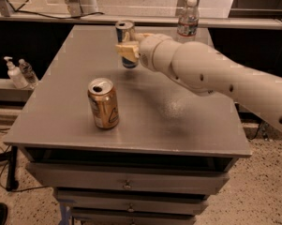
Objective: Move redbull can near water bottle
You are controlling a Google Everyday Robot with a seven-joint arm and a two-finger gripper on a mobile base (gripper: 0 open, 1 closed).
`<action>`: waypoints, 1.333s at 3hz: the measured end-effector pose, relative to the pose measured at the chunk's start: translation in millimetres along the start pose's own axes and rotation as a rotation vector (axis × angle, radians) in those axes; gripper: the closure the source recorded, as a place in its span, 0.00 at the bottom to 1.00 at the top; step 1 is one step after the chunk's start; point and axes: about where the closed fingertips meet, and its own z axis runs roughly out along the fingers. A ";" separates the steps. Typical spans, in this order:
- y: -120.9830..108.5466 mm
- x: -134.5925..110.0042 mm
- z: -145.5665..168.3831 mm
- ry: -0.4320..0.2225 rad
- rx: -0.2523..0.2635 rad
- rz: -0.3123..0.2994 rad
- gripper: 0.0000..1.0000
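In the camera view, the arm (211,76) is reaching in from the right across the tabletop (178,125). It is carrying the gripper (127,50) over the far middle of the surface. The tan fingers (123,48) are closing in on the redbull can (125,32) from both sides, clamping it around its middle and holding it upright. Its silver top is showing above them and its blue base below. The base is hanging above the tabletop.

The bottle (188,18) is standing upright at the far right, near the back edge and apart from the redbull can, with the gripper's wrist lying between them. The gold can (103,103) is sitting nearer the front left, well clear of both.

As a judgement, the grasp is looking done and the carry is under way. What is remaining is the last stretch rightward toward the bottle, then setting the redbull can down beside it and letting go.

As for writing, the bottle is wearing a red-and-white band, and the gold can is showing a dark emblem. No lettering on either one, or on the redbull can, is coming through legibly.
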 end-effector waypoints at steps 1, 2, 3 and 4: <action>-31.3 18.6 -62.6 0.009 0.149 0.034 1.00; -70.3 35.8 -117.8 -0.006 0.303 0.070 1.00; -81.4 36.9 -130.3 -0.010 0.334 0.072 1.00; -84.8 46.3 -114.3 -0.004 0.340 0.070 1.00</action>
